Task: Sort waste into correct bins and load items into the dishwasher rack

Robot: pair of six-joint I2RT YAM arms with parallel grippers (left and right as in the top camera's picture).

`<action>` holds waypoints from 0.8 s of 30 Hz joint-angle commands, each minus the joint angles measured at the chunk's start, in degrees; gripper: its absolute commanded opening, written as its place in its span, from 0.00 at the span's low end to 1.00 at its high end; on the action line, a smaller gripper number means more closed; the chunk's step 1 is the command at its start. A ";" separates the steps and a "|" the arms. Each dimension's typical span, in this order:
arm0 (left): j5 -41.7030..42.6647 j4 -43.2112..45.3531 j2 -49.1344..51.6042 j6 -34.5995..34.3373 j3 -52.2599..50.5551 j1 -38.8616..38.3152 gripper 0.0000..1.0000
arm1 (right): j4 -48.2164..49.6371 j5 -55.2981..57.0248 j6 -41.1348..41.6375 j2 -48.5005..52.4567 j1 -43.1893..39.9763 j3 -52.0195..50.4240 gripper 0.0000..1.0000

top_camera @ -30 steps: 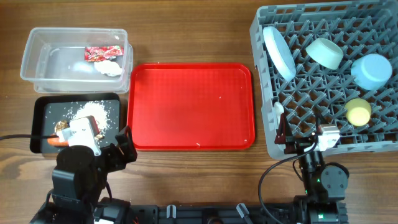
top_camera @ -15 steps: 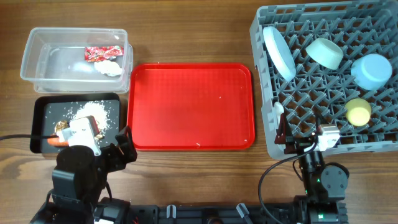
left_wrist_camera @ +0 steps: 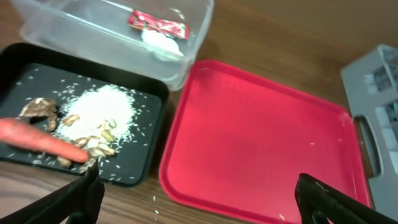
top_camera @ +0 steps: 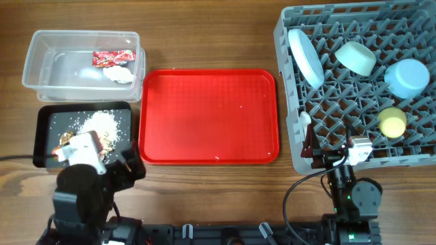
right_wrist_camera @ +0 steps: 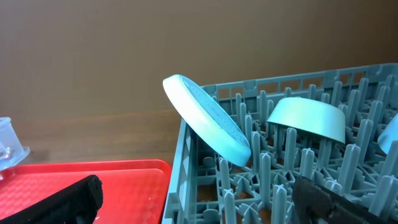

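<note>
The clear tub (top_camera: 41,58) holds a red wrapper (top_camera: 112,58) and white tissue (top_camera: 120,74). The black tray (top_camera: 48,122) holds rice crumbs (top_camera: 102,121). In the left wrist view, brown scraps (left_wrist_camera: 93,142) and an orange carrot (left_wrist_camera: 37,138) lie in it. The grey rack (top_camera: 300,153) holds a blue plate (top_camera: 305,56), mint bowl (top_camera: 355,58), blue bowl (top_camera: 407,76), yellow cup (top_camera: 392,122) and white spoon (top_camera: 304,119). My left gripper (left_wrist_camera: 202,205) is open and empty at the black tray's front right corner. My right gripper (right_wrist_camera: 199,205) is open and empty at the rack's front left corner.
A red serving tray (top_camera: 210,116) lies between the bins and the rack, with a few crumbs on it. A few rice grains lie on the wood (left_wrist_camera: 155,202) between the black tray and the red tray. The arm bases stand at the table's front edge.
My left arm has barely moved, still partly covering the carrot in the overhead view. The right arm has not moved.
</note>
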 commanded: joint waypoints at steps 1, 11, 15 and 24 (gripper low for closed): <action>1.03 3.37 -5.64 0.04 -5.11 6.10 1.00 | 0.20 0.98 -0.20 -0.57 0.35 -0.07 1.00; 6.67 32.74 -24.09 1.84 -33.79 9.60 1.00 | 0.20 0.96 -0.17 -0.57 0.35 -0.07 1.00; 6.69 45.00 -26.69 4.17 -41.20 9.57 1.00 | 0.20 0.98 -0.20 -0.57 0.35 -0.07 1.00; 14.14 55.19 -26.69 15.41 -49.64 9.57 1.00 | 0.20 0.98 -0.20 -0.57 0.35 -0.07 1.00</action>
